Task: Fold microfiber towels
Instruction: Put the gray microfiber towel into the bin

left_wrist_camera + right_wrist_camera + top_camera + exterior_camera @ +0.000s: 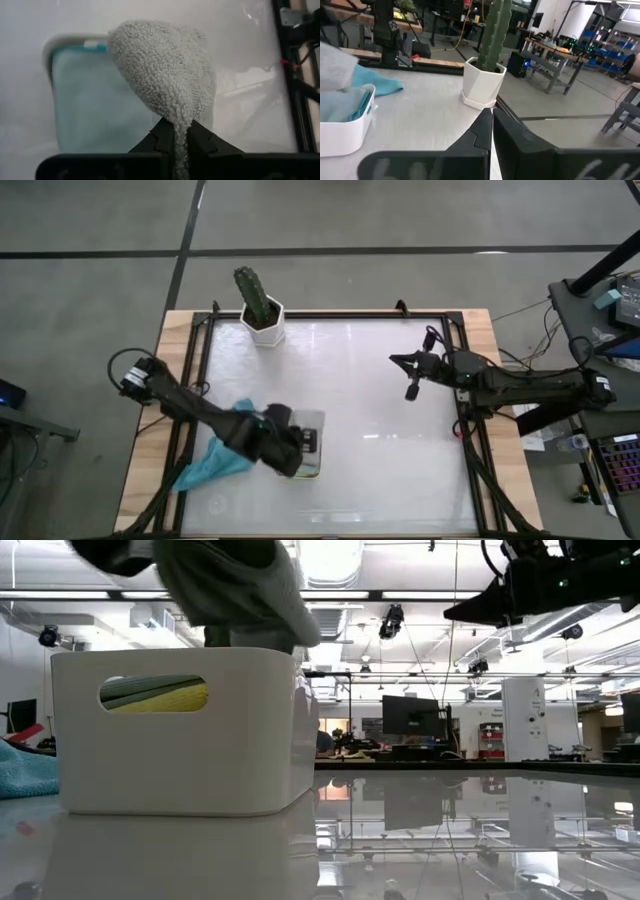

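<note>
Claws first: we see the left claw point(181, 137) pinched tight on the grey towel point(165, 75), which hangs in a soft bunch directly over the white tray point(180, 730) on the desk point(380, 410). Beneath the claw, a light blue towel point(95, 105) lies folded in the tray, and the low view shows yellow towel point(175, 697) through the tray's handle slot. Behind that claw, beside the tray, the teal towel point(215, 460) lies crumpled on the desk. We find the right claw point(492, 122) fully closed and empty, well apart, held above the desk across from a potted cactus point(260, 305).
</note>
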Robot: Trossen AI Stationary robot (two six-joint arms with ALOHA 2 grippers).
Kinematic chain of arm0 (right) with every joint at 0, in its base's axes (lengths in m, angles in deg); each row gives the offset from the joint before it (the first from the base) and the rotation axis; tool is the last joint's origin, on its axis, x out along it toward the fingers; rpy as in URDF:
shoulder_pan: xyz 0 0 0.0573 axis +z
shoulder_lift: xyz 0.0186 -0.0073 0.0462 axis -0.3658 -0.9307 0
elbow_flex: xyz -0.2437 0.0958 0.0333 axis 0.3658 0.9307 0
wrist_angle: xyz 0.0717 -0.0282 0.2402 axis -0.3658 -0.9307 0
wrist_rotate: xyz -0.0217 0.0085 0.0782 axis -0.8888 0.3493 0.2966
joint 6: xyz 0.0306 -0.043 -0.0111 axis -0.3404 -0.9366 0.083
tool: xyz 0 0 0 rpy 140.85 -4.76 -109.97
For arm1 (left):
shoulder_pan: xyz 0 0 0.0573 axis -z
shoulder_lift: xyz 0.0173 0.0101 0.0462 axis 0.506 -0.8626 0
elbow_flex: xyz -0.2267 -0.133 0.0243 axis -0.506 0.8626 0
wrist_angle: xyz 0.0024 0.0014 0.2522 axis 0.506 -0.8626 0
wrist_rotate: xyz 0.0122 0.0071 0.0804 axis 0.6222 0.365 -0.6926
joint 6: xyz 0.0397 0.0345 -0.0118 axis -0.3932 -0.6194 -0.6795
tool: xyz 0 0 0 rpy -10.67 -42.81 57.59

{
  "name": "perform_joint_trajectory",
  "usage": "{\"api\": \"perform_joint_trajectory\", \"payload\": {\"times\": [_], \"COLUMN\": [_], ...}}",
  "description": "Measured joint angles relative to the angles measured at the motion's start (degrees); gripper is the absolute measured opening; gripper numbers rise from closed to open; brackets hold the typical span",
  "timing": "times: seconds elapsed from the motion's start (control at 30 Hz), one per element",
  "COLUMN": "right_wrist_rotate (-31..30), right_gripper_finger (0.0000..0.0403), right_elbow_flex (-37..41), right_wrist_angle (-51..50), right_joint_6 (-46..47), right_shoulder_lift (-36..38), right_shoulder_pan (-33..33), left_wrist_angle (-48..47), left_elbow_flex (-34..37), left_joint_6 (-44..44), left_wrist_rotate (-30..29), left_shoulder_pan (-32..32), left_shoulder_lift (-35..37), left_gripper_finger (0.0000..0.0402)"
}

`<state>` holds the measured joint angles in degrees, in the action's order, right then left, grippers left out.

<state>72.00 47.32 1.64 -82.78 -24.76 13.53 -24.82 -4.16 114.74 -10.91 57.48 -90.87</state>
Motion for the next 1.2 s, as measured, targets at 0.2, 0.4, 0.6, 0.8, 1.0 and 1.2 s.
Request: {"api": "perform_joint_trajectory", "payload": {"times": [0.2, 0.4, 0.6, 0.8, 1.0, 1.2], "right_wrist_rotate": [0.0, 0.1, 0.1, 0.2, 0.2, 0.2], "right_gripper_finger": [0.0009, 0.0009, 0.0009, 0.0009, 0.0009, 0.0009], "right_elbow_flex": [-1.1, -1.1, -1.1, -1.1, -1.1, -1.1], "right_wrist_angle": [-0.1, -0.2, -0.2, -0.3, -0.3, -0.4], "right_joint_6": [-0.4, -0.5, -0.8, -1.1, -1.0, -1.1], "right_shoulder_lift": [-0.1, -0.3, -0.4, -0.4, -0.4, -0.4], "right_shoulder_pan": [0.0, 0.0, 0.0, 0.0, 0.0, 0.0], "left_wrist_angle": [1.3, 6.9, 14.7, 15.9, 12.4, 10.9], "left_elbow_flex": [3.7, 7.6, 11.8, 13.7, 13.8, 13.8], "left_joint_6": [5.8, 5.9, 6.0, 6.1, 6.0, 4.5], "left_wrist_rotate": [-1.6, -2.6, -2.0, 2.4, 3.6, 5.0], "left_shoulder_pan": [2.0, 1.9, 1.8, 1.3, 1.1, 1.0], "left_shoulder_lift": [-1.3, -1.3, -1.3, -1.2, -0.7, 0.5], "left_gripper_finger": [0.0004, 0.0004, 0.0016, 0.0059, 0.0100, 0.0129]}}
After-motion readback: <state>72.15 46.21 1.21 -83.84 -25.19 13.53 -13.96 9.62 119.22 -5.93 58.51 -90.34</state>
